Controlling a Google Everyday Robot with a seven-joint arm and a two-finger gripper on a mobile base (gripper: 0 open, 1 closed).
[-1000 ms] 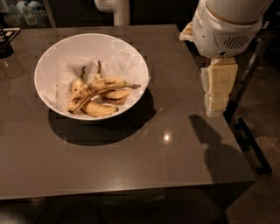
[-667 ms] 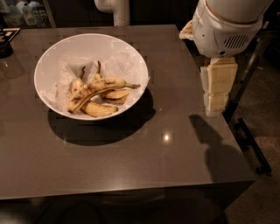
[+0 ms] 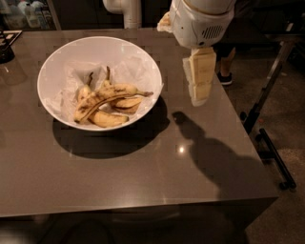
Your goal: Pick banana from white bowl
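The white bowl [image 3: 97, 45] stands on the dark table at the left, lined with crumpled white paper. In it lie several bananas. The banana [image 3: 112, 97] is the longest one, brown-speckled with a dark lengthwise streak, and lies slanted across the others with its thin dark stem pointing right. My gripper [image 3: 199, 81] hangs point-down above the table, just right of the bowl's right rim and apart from it, with nothing seen in it. Its shadow falls on the table to the lower right.
Shorter yellow bananas [image 3: 107, 119] lie under and beside the long one. The table's right edge runs just past the gripper. A black metal stand [image 3: 270, 143] is on the floor to the right. A white post [image 3: 127, 12] rises behind the table. A dark object [image 3: 6, 47] sits at the far left.
My gripper has moved left, from over the table's right edge to close beside the bowl's right rim. The bowl and bananas have not moved.
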